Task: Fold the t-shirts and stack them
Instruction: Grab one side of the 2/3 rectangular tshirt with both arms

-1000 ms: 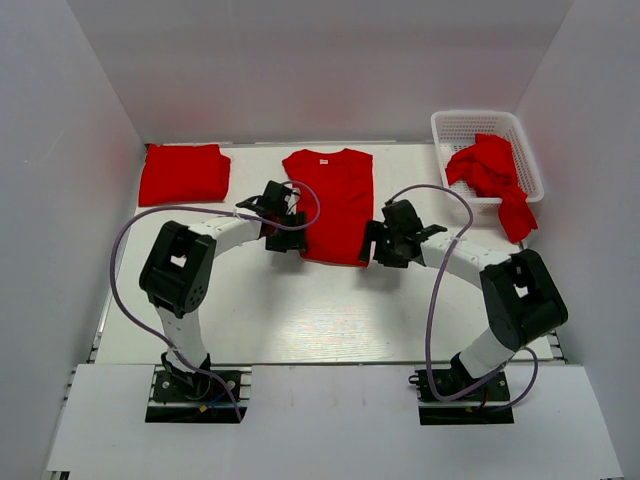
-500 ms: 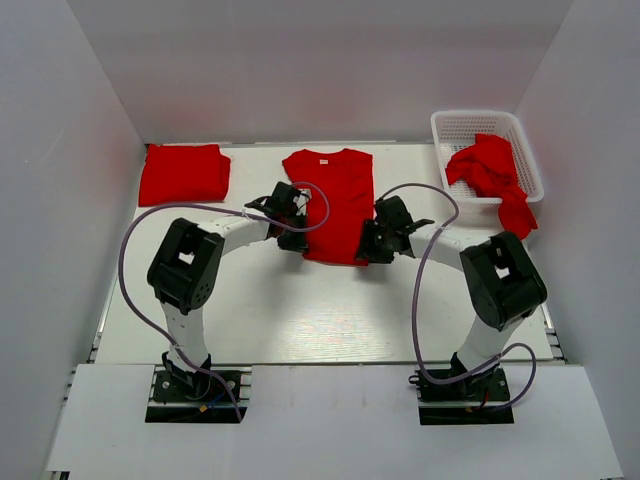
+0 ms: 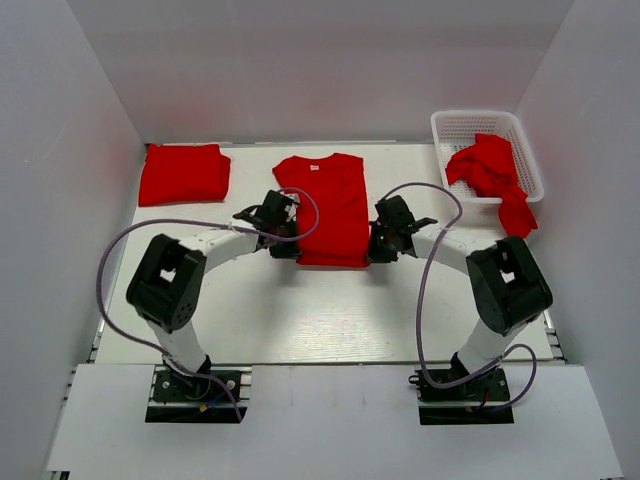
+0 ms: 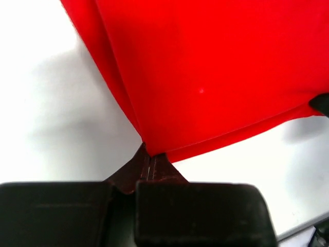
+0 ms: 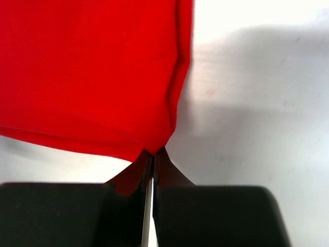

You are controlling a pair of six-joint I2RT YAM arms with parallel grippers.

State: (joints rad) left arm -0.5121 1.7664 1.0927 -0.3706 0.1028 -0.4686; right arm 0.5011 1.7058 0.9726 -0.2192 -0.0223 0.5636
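A red t-shirt [image 3: 328, 205] lies flat mid-table, sleeves folded in, its white neck label at the far end. My left gripper [image 3: 284, 243] is shut on the shirt's near left hem corner [image 4: 149, 149]. My right gripper [image 3: 378, 246] is shut on the near right hem corner [image 5: 153, 150]. In both wrist views the hem lifts slightly off the table. A folded red t-shirt [image 3: 184, 173] rests at the back left. A crumpled red t-shirt [image 3: 490, 170] spills over the front of the basket.
A white lattice basket [image 3: 470, 125] stands at the back right against the wall. White enclosure walls close in the left, back and right sides. Purple cables loop over both arms.
Both grippers moved in onto the shirt's near corners and closed on the hem. The shirt's near edge has stayed in about the same place.
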